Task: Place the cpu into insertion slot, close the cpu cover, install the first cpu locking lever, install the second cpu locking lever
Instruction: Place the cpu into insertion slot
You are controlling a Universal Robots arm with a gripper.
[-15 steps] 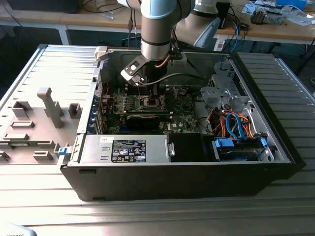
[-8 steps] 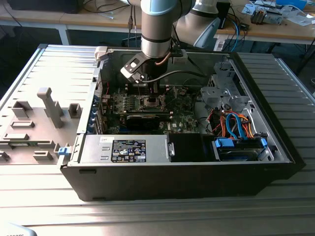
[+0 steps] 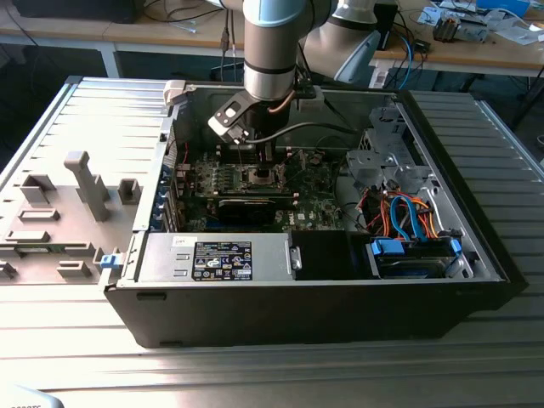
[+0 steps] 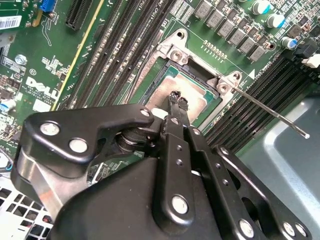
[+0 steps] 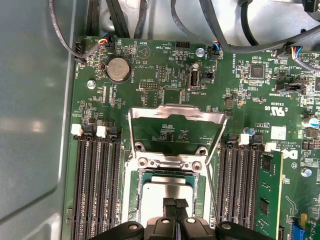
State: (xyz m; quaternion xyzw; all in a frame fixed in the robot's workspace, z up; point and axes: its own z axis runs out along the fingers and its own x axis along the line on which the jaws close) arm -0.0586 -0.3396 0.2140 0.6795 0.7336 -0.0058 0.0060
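The gripper (image 5: 174, 203) has its fingertips pressed together with nothing between them, directly over the cpu (image 5: 160, 189). The cpu lies flat in the insertion slot (image 5: 131, 195). The cpu cover (image 5: 175, 116) is folded open. In the exterior view, the insertion slot is at 12 o'clock from the power supply (image 3: 217, 257).

In both wrist views the hand (image 5: 175, 203) hides part of the cpu (image 5: 162, 189) and the insertion slot (image 5: 165, 162) around the cpu; contact with the cpu cannot be told.
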